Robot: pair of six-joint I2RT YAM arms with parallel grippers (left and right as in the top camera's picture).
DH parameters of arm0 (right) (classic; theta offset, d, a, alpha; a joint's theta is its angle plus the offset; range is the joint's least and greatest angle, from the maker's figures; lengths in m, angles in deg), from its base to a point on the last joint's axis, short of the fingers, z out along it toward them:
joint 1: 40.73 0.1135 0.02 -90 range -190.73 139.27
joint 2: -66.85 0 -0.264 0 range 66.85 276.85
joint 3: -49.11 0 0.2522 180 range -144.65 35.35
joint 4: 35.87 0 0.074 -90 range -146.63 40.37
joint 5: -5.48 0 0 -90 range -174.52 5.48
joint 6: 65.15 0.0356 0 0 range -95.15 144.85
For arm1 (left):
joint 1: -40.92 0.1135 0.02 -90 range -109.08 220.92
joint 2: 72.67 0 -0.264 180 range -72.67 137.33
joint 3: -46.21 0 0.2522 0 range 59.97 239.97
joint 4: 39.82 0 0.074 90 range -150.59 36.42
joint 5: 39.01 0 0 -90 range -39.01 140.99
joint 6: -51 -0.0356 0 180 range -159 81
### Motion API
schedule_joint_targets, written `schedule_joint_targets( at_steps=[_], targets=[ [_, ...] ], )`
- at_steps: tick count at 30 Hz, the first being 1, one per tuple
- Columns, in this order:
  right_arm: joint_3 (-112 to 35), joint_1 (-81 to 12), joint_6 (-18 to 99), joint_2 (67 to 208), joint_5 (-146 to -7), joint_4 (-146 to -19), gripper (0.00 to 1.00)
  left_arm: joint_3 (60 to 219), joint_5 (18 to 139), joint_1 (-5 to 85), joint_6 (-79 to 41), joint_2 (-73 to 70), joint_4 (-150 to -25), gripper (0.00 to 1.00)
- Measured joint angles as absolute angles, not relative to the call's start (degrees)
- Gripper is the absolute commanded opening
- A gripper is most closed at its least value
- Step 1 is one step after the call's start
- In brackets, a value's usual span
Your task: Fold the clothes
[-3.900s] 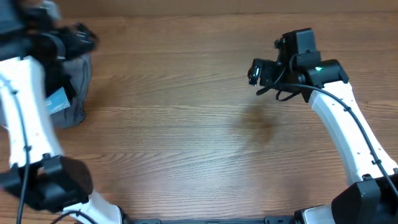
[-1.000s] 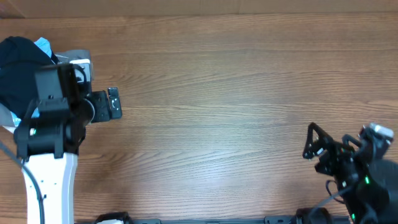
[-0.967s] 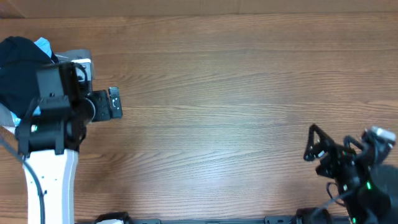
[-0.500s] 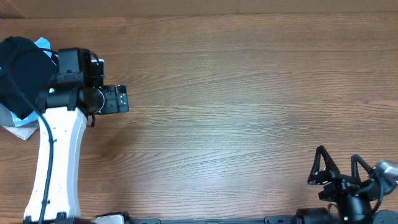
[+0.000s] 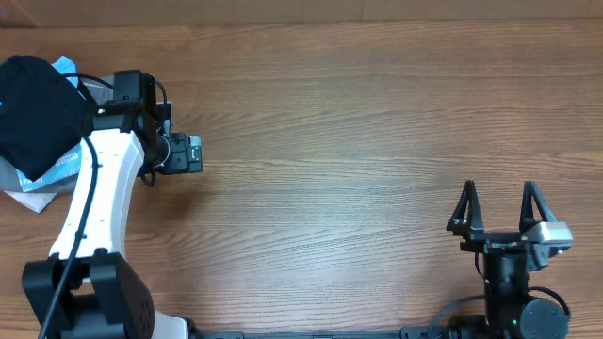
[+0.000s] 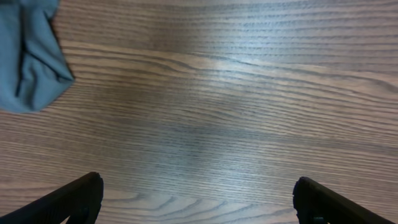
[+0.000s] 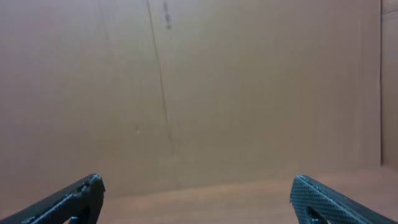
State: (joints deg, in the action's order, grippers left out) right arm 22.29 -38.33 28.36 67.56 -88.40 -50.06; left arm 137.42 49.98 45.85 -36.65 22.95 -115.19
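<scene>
The clothes [image 5: 33,113], a plain black garment, lie bunched at the table's far left on top of other fabric. My left gripper [image 5: 186,153] hangs over bare wood just right of that pile, apart from the black garment. The left wrist view shows it [image 6: 198,202] open, its fingertips [image 6: 81,198] wide apart with only table between them. My right gripper [image 5: 497,202] hovers at the front right, fingers pointing away from the front edge. It [image 7: 198,199] is open and empty.
A light blue t-shirt [image 5: 62,166] and a pale grey cloth [image 5: 21,185] stick out from under the black garment. A grey cloth corner [image 6: 28,56] shows at the upper left of the left wrist view. A brown cardboard wall [image 7: 199,87] stands behind the table.
The left arm has swung round, its gripper shifting slightly right of the pile. The right arm has pulled back toward the front edge and turned its fingers toward the far side. Both stayed open.
</scene>
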Motion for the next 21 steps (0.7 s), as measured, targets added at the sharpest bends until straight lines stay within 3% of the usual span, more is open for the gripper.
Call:
schedule_joint_targets(
  at_steps=[5, 12, 21],
  targets=[
    [32.52, -38.33, 24.88, 67.47, -88.42, -40.57, 1.0, 137.37, 49.98, 45.85, -36.65, 25.28, -115.21, 1.0],
    [34.29, -38.4, 23.55, 67.62, -88.88, -54.08, 1.0, 137.35, 49.98, 45.85, -36.65, 26.14, -115.17, 1.0],
    [34.29, -38.44, 23.33, 67.58, -88.99, -54.19, 1.0, 137.35, 49.98, 45.85, -36.65, 26.14, -115.17, 1.0]
  ],
)
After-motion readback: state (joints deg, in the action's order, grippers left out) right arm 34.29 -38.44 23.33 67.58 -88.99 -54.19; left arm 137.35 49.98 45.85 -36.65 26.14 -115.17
